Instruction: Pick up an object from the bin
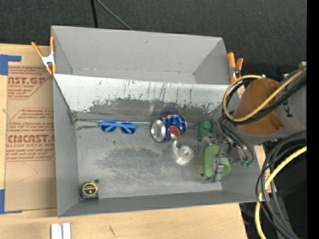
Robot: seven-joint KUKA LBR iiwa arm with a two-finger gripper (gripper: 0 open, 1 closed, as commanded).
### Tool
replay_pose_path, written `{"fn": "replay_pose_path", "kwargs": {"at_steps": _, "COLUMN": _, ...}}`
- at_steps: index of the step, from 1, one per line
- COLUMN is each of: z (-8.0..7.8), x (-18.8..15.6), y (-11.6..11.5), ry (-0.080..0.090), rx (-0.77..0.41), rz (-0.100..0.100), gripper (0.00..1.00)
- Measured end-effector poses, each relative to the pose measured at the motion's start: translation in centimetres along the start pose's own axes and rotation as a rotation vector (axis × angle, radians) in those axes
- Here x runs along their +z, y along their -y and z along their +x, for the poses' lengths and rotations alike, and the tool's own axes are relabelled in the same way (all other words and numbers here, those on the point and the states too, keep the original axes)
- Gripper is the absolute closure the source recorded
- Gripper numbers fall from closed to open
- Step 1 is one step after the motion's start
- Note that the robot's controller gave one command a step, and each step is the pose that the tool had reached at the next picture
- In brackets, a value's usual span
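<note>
Grey metal bin (124,158), scuffed floor: at 4 o'clock the gripper (218,169) hangs over a green plastic thing (208,157); whether it grips cannot be told. Blue cola can (168,127) near centre.

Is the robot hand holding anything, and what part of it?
It cannot be told. The gripper sits right on a green plastic thing at the right side of the bin, but whether it grips it is unclear.
</note>
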State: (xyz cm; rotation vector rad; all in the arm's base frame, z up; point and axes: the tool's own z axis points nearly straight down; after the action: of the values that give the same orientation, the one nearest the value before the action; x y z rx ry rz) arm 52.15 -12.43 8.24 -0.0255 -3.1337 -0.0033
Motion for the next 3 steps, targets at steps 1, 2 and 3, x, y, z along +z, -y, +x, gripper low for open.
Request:
{"fn": "replay_pose_path", "kwargs": {"at_steps": 1, "z": 3.1, "x": -6.0, "y": -2.3, "ry": 0.010, "rx": -0.090, "rz": 0.002, "gripper": 0.00}}
{"fn": "replay_pose_path", "kwargs": {"at_steps": 2, "z": -0.8, "x": 1.4, "y": 1.2, "ry": 0.002, "rx": -0.227, "rz": 0.000, "gripper": 0.00}}
{"fn": "replay_pose_path", "kwargs": {"at_steps": 3, "z": -1.0, "x": 1.1, "y": 0.2, "ry": 0.007, "rx": -0.236, "rz": -0.011, "gripper": 1.00}}
